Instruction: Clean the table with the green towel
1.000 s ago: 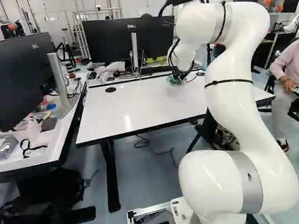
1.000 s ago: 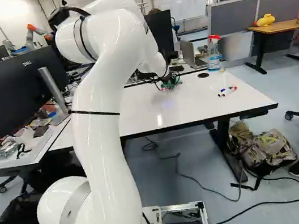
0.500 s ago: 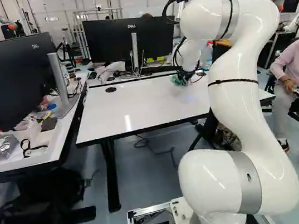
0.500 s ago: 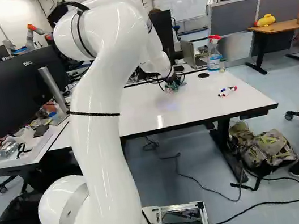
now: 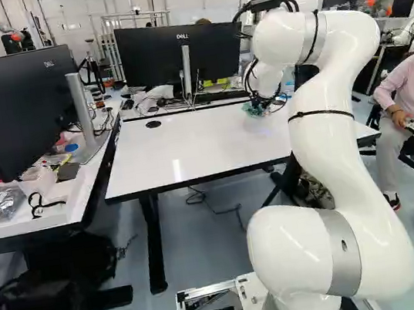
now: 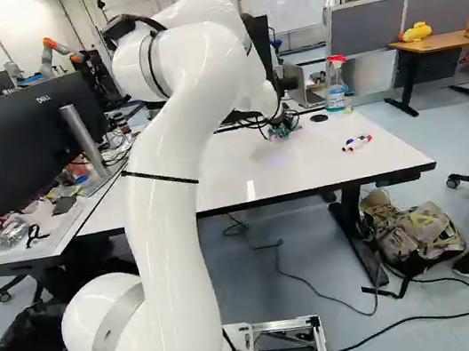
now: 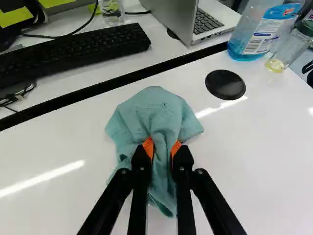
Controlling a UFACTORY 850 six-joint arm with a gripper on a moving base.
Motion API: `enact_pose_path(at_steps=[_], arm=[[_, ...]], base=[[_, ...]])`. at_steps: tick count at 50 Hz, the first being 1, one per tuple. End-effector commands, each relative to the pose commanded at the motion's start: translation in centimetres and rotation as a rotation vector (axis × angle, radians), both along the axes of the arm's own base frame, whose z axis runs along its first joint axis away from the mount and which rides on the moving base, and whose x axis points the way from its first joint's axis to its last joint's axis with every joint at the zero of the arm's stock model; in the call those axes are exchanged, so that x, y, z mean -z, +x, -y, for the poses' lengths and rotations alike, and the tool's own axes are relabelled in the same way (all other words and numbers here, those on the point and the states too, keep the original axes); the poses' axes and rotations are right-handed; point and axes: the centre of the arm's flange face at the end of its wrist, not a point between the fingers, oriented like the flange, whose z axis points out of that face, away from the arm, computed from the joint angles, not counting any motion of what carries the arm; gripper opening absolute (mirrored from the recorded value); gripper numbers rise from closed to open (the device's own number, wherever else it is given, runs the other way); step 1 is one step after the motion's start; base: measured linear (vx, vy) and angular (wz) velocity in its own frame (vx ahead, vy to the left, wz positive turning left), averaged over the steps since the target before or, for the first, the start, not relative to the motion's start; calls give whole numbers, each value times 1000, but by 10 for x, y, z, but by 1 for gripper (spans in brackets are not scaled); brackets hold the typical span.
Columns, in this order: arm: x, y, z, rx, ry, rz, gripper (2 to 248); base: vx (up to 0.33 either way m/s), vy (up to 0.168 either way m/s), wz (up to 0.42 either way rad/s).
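Blue-green cloth, the towel (image 7: 154, 110), sits pinched between the two orange-padded fingers of the claw (image 5: 260, 104), which close on it from both sides. In the wrist view it bunches into folds where the claw (image 7: 162, 148) grips it, fans out ahead of the fingers and trails back between them. It lies on the white desk (image 5: 191, 149), towards the far edge. The white arm (image 6: 170, 222) reaches over the desk with its wrist bent down to the cloth.

Near the towel, on the same desk, is a flat black disc (image 7: 225, 84). Beyond that, by the far edge, a spray bottle (image 6: 335, 86) with blue liquid and a red and white head stands beside a small glass jar (image 7: 291, 50). A few markers (image 6: 357, 143) lie together nearer the right-hand end of the desk in the right base view.

A dark gap runs between this desk and the surface behind it, where a black keyboard (image 7: 73, 53) and an open silver laptop (image 7: 183, 19) rest. A large black monitor (image 5: 176, 54) also stands back there. On the floor, beside the desk's leg, a patterned backpack (image 6: 420, 234) slumps near a loose black cable (image 6: 328, 304).
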Motion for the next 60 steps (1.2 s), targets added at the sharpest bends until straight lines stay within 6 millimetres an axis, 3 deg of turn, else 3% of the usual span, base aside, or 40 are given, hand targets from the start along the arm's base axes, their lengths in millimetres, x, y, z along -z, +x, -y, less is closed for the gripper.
enact_pose_path(at_steps=[17,33,45,60], arm=[[5,29,-1,-15,-11,30,58],[8,52,-16,-44,-18,50,58],[6,49,-36,-66,-14,39,58],[2,31,-56,-85,-4,12,58]], base=[[0,0,0],[0,0,0],[0,0,0],[0,0,0]])
